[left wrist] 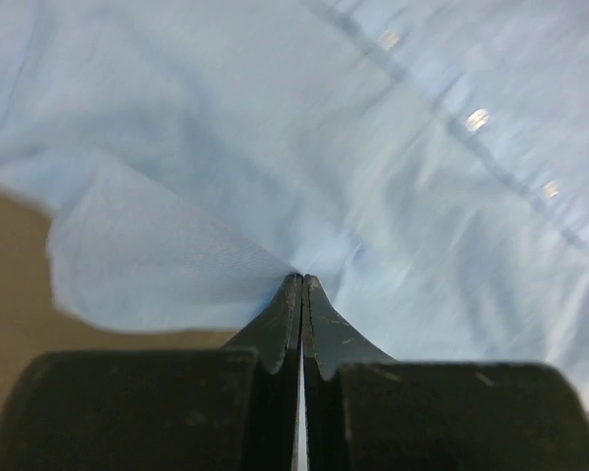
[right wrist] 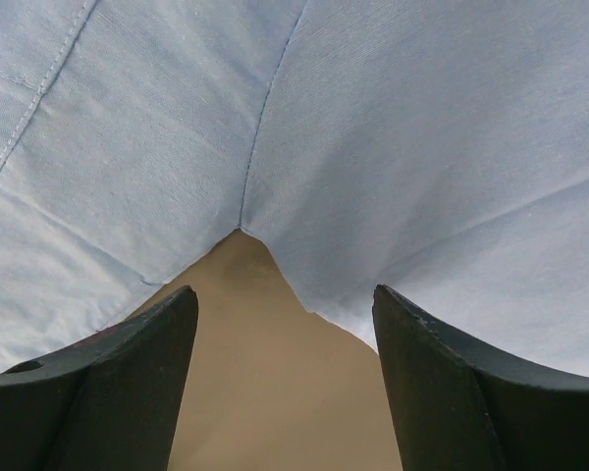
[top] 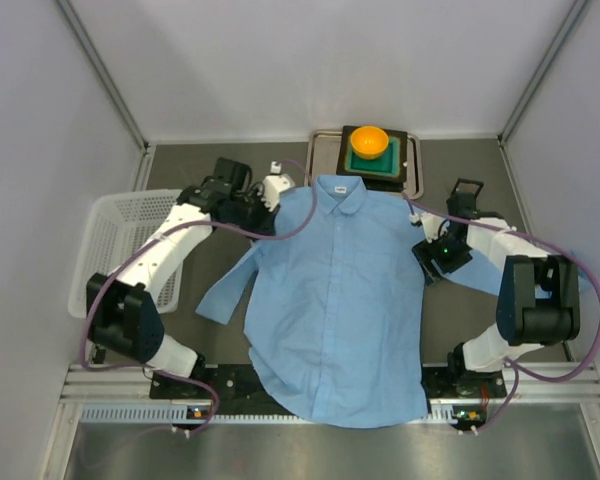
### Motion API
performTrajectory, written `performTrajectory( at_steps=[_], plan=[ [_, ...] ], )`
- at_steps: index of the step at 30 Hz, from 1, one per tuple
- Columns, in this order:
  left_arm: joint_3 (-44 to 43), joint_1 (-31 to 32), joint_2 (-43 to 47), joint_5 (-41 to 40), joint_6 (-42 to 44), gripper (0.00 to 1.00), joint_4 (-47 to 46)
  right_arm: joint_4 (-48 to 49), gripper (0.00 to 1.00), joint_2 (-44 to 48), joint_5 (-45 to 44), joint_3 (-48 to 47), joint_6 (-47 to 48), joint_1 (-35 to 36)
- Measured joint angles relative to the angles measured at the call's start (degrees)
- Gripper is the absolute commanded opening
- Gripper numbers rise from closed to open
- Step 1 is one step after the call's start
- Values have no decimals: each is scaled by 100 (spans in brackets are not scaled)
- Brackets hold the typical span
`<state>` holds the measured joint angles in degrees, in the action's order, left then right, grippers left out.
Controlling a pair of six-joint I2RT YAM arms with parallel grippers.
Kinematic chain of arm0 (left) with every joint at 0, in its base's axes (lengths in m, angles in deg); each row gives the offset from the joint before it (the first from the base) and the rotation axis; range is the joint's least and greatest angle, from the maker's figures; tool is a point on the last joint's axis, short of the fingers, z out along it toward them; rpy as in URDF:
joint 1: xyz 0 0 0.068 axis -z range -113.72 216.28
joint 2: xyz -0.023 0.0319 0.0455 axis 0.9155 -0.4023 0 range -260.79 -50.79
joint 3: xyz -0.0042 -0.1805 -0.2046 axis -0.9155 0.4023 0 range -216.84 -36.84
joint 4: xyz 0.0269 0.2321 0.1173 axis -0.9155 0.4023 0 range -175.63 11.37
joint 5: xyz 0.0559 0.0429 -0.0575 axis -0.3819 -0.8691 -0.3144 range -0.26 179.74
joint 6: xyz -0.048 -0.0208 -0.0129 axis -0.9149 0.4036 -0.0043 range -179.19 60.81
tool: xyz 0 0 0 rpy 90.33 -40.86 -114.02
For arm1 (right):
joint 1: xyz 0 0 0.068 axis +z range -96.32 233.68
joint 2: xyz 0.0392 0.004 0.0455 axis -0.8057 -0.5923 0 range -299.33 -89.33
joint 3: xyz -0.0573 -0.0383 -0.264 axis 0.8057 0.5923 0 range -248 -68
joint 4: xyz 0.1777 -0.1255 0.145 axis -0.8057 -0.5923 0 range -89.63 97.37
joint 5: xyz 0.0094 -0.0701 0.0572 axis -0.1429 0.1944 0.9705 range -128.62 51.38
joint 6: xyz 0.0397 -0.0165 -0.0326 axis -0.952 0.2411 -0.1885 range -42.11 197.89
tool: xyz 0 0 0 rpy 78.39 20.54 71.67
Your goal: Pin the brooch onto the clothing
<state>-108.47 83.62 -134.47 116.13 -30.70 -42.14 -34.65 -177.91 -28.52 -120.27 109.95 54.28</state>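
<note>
Wrist cams: left gripper (left wrist: 302,280) pinched tight on shirt (left wrist: 275,147) fabric; right gripper (right wrist: 285,291) jaws wide, empty, at shirt edge. Top cam only: shirt flat, collar (top: 338,190) far, long axis near-far.

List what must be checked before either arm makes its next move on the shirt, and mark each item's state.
1. Left gripper has a grip on the shirt: ok. The fingers are shut with cloth bunched at their tips.
2. Right gripper is ready to grasp: ok. The jaws stand apart with the shirt's edge just ahead, and nothing is gripped yet.
3. Shirt lies front up: ok. The buttons show, and the collar is at the far end.
4. Brooch located: cannot tell. It shows in no view.
5. Orange bowl is out of the arms' way: ok. It sits beyond the collar.
</note>
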Motion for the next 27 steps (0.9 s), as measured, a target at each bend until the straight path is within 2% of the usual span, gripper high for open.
performTrajectory(
  at_steps=[2,4,7,8,11,14,17,20,22,25,27],
  plan=[
    [-278,426,-365,254,-339,2,-188,-11,74,0,4,-35,-61,-2],
    [-680,789,-981,463,-780,32,-503,-37,75,2,13,-83,-127,-2],
    [-1139,1161,-1923,774,-1401,57,-1005,-87,77,2,46,-195,-251,-2],
    [-1213,1235,-2186,892,-1604,76,-1167,-92,78,2,55,-225,-284,-2],
    [-1211,1349,-2531,1139,-1902,97,-1351,-181,79,13,96,-343,-382,-2],
    [-1145,1115,-2267,1322,-1528,99,-1091,-254,80,85,245,-411,-424,-2],
    [-925,358,-1480,1663,-415,99,-393,-326,81,199,402,-413,-426,0],
    [-566,-789,-439,1766,1366,97,643,-402,81,245,520,-437,-420,-2],
    [-243,-1263,197,1572,2653,97,1331,-422,81,247,562,-459,-411,-2],
    [824,-1191,1185,1300,4452,95,2247,-448,81,249,601,-487,-400,-2],
    [1287,-1064,1438,1241,4970,94,2428,-468,81,249,623,-487,-400,-2]
  ],
)
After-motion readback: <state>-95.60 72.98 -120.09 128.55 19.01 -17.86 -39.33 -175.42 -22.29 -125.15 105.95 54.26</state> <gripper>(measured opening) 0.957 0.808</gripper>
